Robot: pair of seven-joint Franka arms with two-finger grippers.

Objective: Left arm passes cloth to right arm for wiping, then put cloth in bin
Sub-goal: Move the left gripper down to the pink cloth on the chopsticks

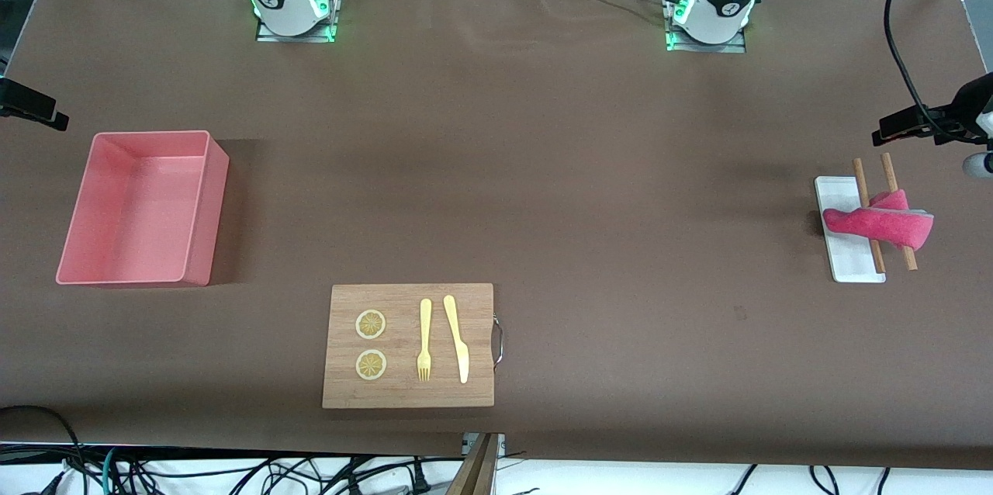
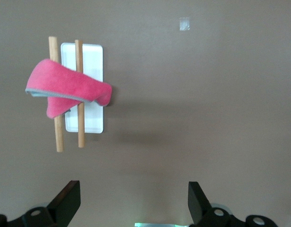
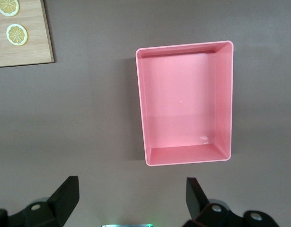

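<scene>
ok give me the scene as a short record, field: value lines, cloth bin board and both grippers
cloth: pink cloth draped over two wooden sticks on a white tray, toward the left arm's end
bin: pink bin, nothing in it, toward the right arm's end
board: wooden cutting board carrying two lemon slices, fork, knife
left gripper: open, holding nothing
right gripper: open, holding nothing

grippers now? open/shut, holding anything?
Left gripper: open, empty, over bare table near the cloth.
Right gripper: open, empty, near the bin.
</scene>
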